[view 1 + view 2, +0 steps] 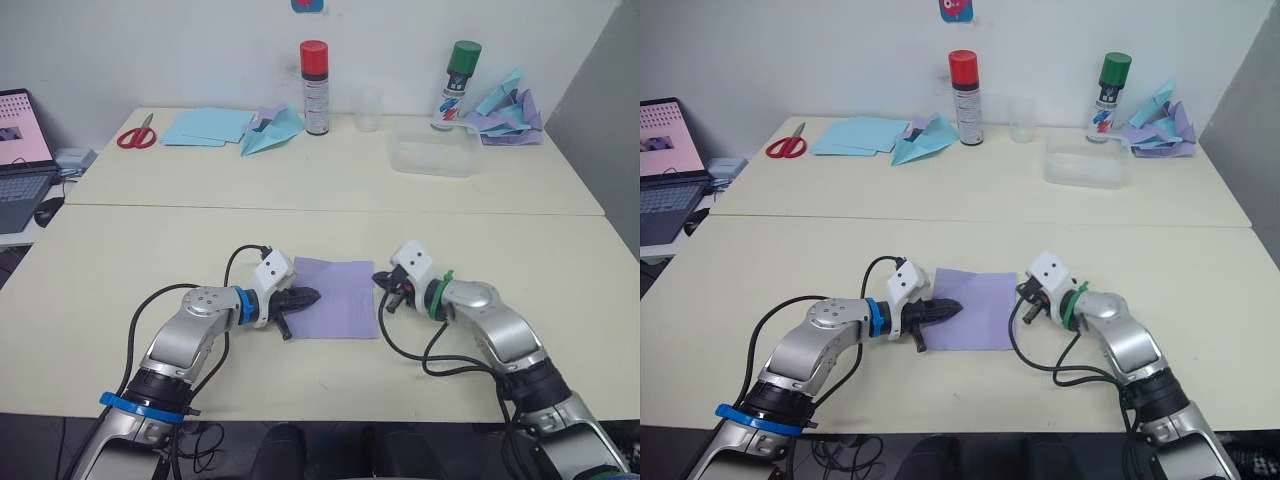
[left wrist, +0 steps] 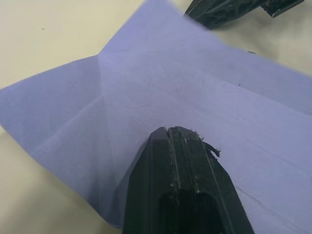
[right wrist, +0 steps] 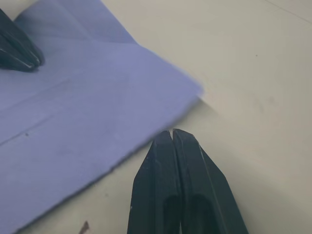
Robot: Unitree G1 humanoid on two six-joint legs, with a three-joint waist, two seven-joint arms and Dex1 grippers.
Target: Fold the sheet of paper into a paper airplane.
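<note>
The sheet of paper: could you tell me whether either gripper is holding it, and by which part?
Neither holds it. The left gripper, shut, rests over the sheet of paper; the right gripper, shut, sits just off its edge.

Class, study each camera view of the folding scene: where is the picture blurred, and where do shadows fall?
Left wrist view: the left gripper looks sharp, while the sheet of paper softens along its far edge. Right wrist view: the sheet's near corner is smeared, and the right gripper is crisp. Head views: even lighting, with soft shadows under both arms on the table.
</note>
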